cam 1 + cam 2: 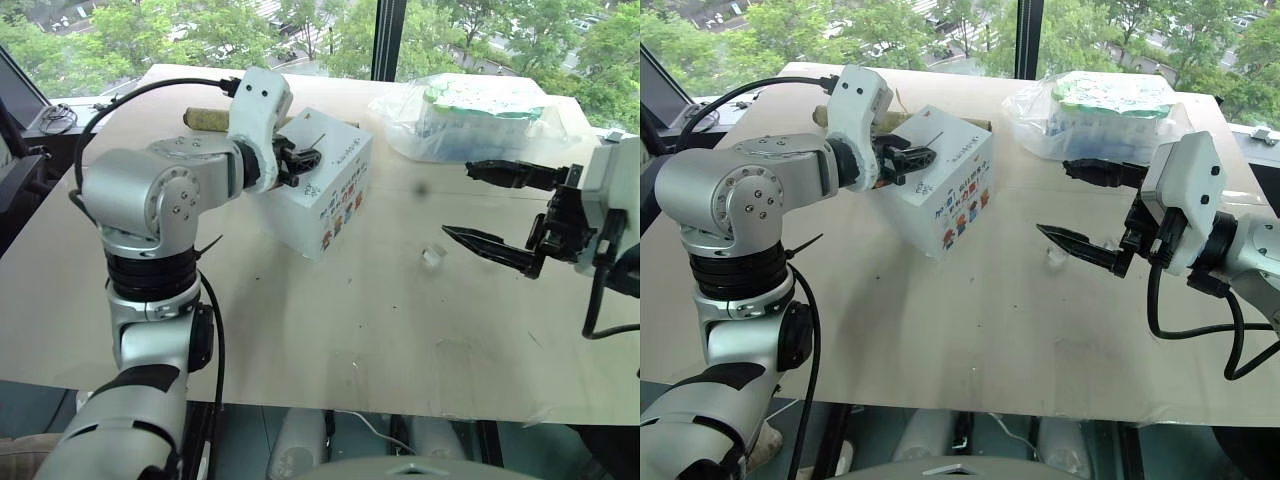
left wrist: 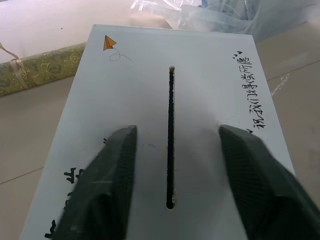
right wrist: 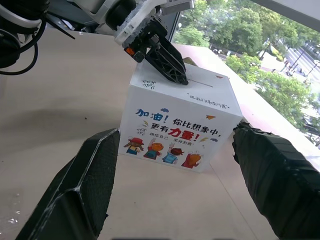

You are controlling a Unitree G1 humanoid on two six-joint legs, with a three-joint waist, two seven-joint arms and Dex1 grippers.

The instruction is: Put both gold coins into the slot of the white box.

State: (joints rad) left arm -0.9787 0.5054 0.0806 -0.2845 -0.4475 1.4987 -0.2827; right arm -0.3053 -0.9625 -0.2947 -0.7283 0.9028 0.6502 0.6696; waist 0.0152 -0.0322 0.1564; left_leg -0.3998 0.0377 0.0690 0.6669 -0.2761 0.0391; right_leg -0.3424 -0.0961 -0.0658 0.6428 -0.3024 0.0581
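Directly under the left pincer (image 2: 172, 200): slot (image 2: 171, 135) of white box (image 1: 330, 200); fingers released, empty, straddling it. Lift straight off, avoid nudging.

over the white box (image 1: 330, 195), left gripper (image 2: 172, 170) spread wide, one finger (image 2: 107, 180) on each side of the slot (image 2: 170, 135), blocking the top face from above. at the box's 10 o'clock, touching or just behind, a green-gold roll (image 1: 205, 120). at 2 o'clock, a clear plastic bag (image 1: 470, 115), with a bare strip of table (image 1: 330, 330) between. at 4 o'clock, a tiny clear block (image 1: 433, 256) beside the lower finger of the wide-open right gripper (image 1: 475, 205). wide bare tabletop from 5 to 8 o'clock, free for passing.
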